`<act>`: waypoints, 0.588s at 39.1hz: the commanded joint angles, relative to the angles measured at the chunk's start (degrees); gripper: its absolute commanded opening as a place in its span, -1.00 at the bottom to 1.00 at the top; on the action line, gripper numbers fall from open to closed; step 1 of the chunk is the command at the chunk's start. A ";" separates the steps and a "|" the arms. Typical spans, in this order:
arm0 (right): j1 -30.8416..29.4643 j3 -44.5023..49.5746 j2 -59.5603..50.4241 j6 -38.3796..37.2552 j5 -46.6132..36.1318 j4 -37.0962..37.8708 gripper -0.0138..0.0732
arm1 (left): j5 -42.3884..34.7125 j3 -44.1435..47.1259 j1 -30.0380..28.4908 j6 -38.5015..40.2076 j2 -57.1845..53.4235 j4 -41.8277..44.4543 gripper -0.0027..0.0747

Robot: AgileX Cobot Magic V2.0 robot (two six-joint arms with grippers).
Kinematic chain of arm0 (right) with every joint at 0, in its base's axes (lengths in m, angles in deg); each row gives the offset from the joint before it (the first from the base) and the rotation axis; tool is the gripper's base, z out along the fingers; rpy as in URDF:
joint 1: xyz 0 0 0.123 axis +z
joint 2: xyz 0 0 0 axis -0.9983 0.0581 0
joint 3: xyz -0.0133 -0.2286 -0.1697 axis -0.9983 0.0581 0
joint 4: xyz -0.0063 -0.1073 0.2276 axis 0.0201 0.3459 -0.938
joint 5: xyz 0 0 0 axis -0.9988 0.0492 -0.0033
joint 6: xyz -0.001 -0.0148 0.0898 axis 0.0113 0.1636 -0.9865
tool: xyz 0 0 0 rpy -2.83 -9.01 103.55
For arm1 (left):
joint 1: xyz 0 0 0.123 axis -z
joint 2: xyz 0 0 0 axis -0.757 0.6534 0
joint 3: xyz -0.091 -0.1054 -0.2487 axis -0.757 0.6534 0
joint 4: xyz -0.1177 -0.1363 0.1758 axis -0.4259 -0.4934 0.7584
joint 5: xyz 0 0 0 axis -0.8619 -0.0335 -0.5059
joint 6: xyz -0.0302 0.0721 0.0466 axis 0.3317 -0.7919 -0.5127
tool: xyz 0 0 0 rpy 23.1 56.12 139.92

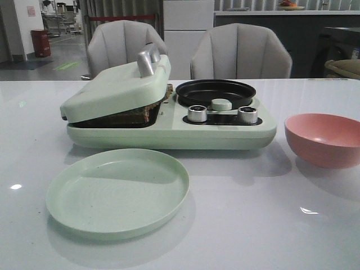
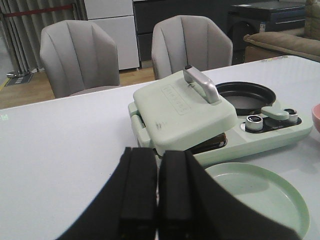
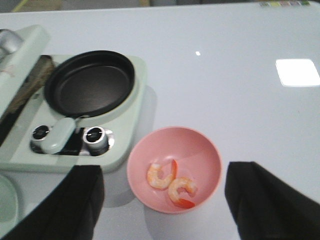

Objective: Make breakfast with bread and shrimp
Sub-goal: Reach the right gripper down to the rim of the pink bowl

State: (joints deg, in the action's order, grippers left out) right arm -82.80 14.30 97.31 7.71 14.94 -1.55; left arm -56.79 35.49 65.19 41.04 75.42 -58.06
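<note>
On the white table (image 1: 315, 225): one mint green breakfast maker (image 1: 169, 132) with a tilted lid (image 1: 115, 87) resting on brown bread (image 1: 160, 104), edge peeking out, slice count hidden. One black round pan (image 1: 215, 93) beside it, two silver knobs (image 1: 197, 113) in front. One green plate (image 1: 117, 191) near the front. One pink bowl (image 3: 174, 168) to the right, holding two curled shrimp (image 3: 159, 176), touching. Two grey chairs (image 1: 241, 52) behind. Left gripper (image 2: 156, 200) pressed together, holding nothing. Right gripper (image 3: 162, 200) spread wide, hanging above the bowl.
</note>
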 commanded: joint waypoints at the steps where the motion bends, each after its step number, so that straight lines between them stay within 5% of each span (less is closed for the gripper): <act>1: -4.20 -4.81 3.63 0.05 -0.37 -2.77 0.70 | -4.86 -1.45 0.23 0.74 0.64 -0.54 -0.64; 18: -11.78 -13.59 25.31 1.45 3.34 -3.26 0.70 | -4.83 -0.85 0.23 0.74 0.64 -0.54 -0.64; 23: -11.70 -17.12 32.10 7.63 7.63 -5.35 0.70 | -4.72 -0.76 0.23 0.74 0.64 -0.54 -0.64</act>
State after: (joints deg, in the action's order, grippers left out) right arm -94.23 0.81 127.68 10.70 22.48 -5.22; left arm -56.80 36.22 65.19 41.04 75.42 -58.06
